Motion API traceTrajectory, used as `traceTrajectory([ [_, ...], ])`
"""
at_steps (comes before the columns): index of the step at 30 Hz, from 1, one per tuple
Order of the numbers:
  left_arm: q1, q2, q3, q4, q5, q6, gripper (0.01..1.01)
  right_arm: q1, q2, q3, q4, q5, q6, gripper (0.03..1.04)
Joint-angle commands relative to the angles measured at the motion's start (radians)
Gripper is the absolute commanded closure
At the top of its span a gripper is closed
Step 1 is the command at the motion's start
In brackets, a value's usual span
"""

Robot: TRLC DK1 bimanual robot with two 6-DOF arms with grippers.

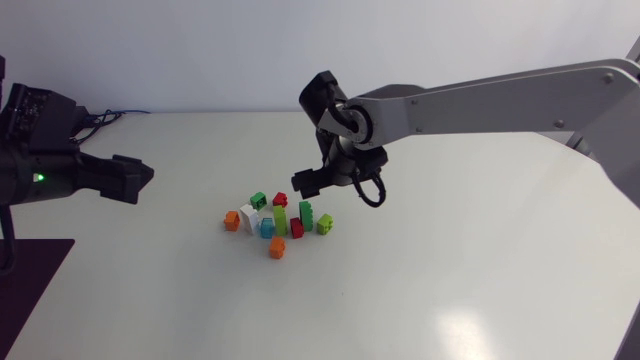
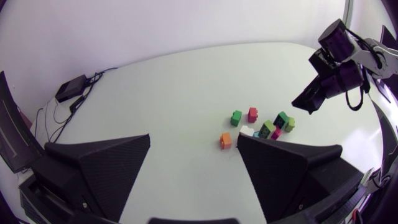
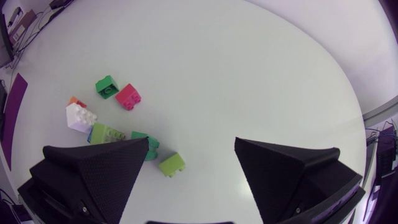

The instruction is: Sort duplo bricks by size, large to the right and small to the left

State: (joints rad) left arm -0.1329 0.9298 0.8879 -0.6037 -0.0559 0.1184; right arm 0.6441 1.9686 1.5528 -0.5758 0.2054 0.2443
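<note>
A cluster of duplo bricks lies at the table's middle: a white brick [image 1: 249,215], a tall lime brick [image 1: 280,220], a dark green brick [image 1: 306,212], a small green brick [image 1: 258,200], red bricks [image 1: 280,200], orange bricks [image 1: 277,247] and a small lime brick [image 1: 324,224]. My right gripper [image 1: 318,181] hangs open just above the cluster's far right side. In the right wrist view the small lime brick [image 3: 171,163] lies under the open right gripper [image 3: 191,146], with nothing between the fingers. My left gripper [image 1: 135,180] stands open at the far left, well away from the bricks [image 2: 253,114].
A dark purple mat [image 1: 30,290] covers the table's front left corner. Cables and a small black box [image 2: 71,89] lie at the far left edge. Bare white tabletop [image 1: 470,260] spreads around the cluster on both sides.
</note>
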Motion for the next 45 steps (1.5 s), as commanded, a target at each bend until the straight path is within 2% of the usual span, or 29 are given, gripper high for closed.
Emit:
traceTrajectory([
  [1, -0.014, 0.029, 0.026, -0.008, 0.002, -0.028, 0.051, 0.029, 0.046, 0.067, -0.038, -0.026, 0.055, 0.07],
  [4, -0.017, 0.066, 0.026, -0.008, 0.002, -0.033, 0.051, 0.04, 0.107, 0.167, -0.139, -0.092, 0.089, 0.07],
  [6, -0.024, 0.073, 0.023, -0.007, 0.002, -0.037, 0.051, 0.055, 0.125, 0.185, -0.148, -0.158, 0.105, 0.07],
  [11, -0.042, 0.076, 0.013, -0.002, 0.002, -0.056, 0.051, 0.089, 0.179, 0.227, -0.156, -0.175, 0.131, 0.07],
  [15, -0.045, 0.063, 0.008, -0.007, 0.002, -0.049, 0.051, 0.081, 0.234, 0.257, -0.22, -0.166, 0.133, 0.07],
  [27, -0.05, 0.052, -0.001, -0.002, 0.002, -0.056, 0.051, 0.031, 0.225, 0.22, -0.222, -0.144, 0.121, 0.07],
  [40, -0.053, 0.041, -0.01, -0.001, 0.004, -0.06, 0.051, 0.014, 0.28, 0.26, -0.202, -0.147, 0.119, 0.1],
  [45, -0.059, 0.038, -0.017, 0.001, 0.004, -0.06, 0.049, 0.014, 0.285, 0.28, -0.188, -0.107, 0.107, 0.14],
])
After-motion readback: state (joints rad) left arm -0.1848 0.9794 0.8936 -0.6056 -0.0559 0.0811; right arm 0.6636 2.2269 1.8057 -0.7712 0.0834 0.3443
